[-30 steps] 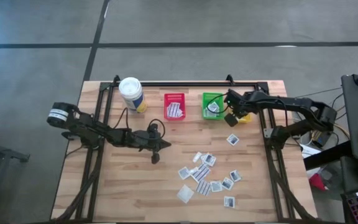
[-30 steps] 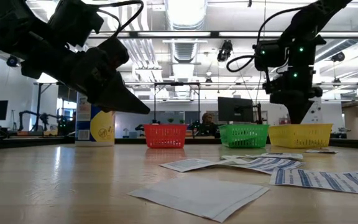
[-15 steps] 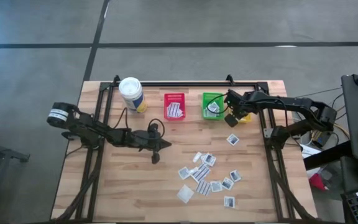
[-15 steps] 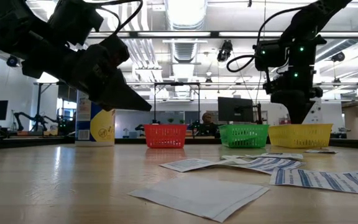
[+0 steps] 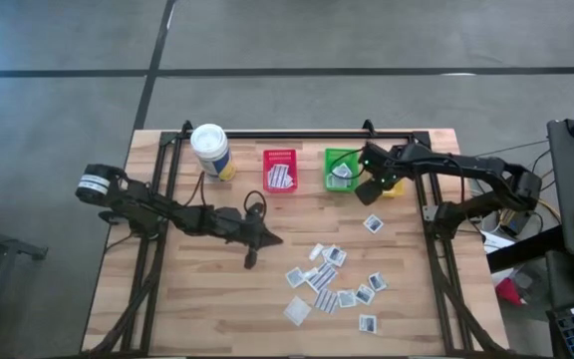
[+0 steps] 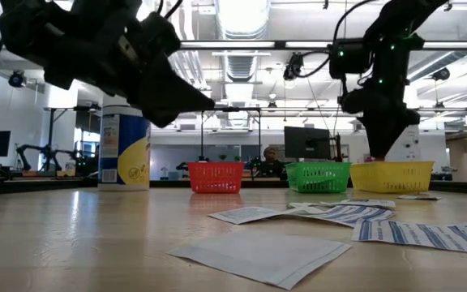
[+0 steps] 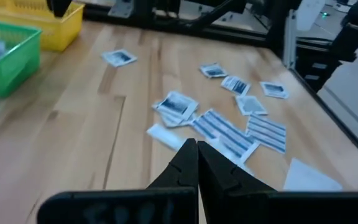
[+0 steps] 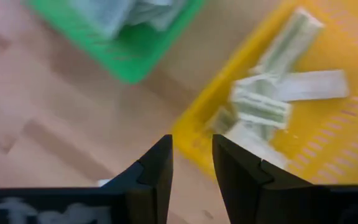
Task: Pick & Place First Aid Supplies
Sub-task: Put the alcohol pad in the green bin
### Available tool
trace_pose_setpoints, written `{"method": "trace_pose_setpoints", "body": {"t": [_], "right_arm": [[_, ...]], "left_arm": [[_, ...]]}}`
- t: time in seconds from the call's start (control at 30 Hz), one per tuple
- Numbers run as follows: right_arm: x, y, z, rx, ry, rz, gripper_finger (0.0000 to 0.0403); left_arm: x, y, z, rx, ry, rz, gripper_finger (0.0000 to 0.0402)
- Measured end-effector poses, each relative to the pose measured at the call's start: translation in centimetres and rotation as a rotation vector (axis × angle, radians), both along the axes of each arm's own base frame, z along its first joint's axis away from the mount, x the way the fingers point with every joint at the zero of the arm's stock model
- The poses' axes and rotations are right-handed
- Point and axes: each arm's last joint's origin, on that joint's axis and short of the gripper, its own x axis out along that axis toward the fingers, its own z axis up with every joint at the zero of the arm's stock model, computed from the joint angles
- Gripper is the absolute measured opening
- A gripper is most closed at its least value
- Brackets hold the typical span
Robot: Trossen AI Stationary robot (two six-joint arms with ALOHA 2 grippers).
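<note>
Right gripper (image 8: 191,158) hangs over the near-left corner of the yellow bin (image 8: 328,134), fingers spread with nothing between them; white packets (image 8: 272,102) lie inside that bin. Left gripper (image 7: 197,163) pressed together, empty, above mid-table. Loose packets (image 5: 327,284) scattered on the table's near right, well apart from the bins.

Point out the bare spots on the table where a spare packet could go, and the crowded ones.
Bare wood lies along the table's near left, below the left gripper, and between the canister and that arm. Crowded: the packets scattered near right, and the far row of red bin, green bin and yellow bin.
</note>
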Motion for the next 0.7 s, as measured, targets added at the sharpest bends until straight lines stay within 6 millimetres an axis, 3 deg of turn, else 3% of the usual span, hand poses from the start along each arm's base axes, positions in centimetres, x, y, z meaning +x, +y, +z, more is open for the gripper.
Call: {"method": "trace_pose_setpoints", "body": {"t": [0.2,0.7], "right_arm": [[1.0,2.6,0.6,-0.001,-0.038,0.085,0.0088],[3.3,10.4,1.2,-0.022,-0.186,0.213,0.0059]], "left_arm": [[0.7,-0.9,-0.1,0.019,0.007,-0.035,0.0],[5.8,-1.9,-2.1,0.095,0.05,-0.061,0.0]]}}
